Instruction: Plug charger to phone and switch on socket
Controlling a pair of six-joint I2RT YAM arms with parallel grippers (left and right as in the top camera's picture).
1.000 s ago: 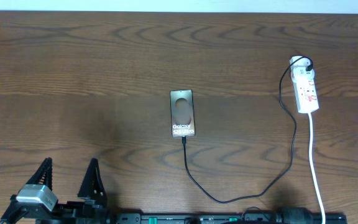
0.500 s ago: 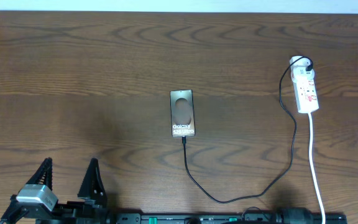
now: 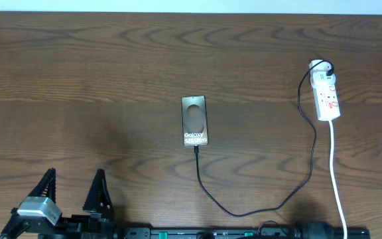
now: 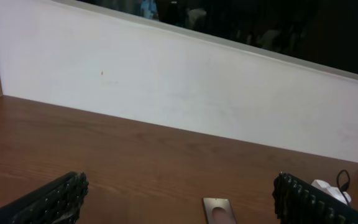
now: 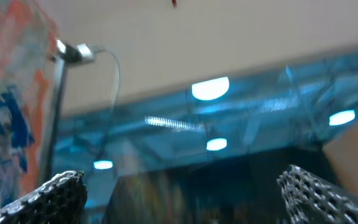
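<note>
Black left claw [image 3: 73,174] and right claw [image 5: 180,179], both spread wide, empty.
Left parked near-left of phone [image 3: 195,120], well apart; charger [image 3: 197,166] apparently seated in phone's near end; socket [image 3: 327,97] far right of phone. Likely best: narrow right claw, press socket switch squarely.

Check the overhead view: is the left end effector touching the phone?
No, the left end effector sits open at the picture's lower left, well apart from the phone.

Left wrist view's bottom edge cuts off the phone [image 4: 219,210] — switches on the socket [image 3: 327,97] too small to read.
</note>
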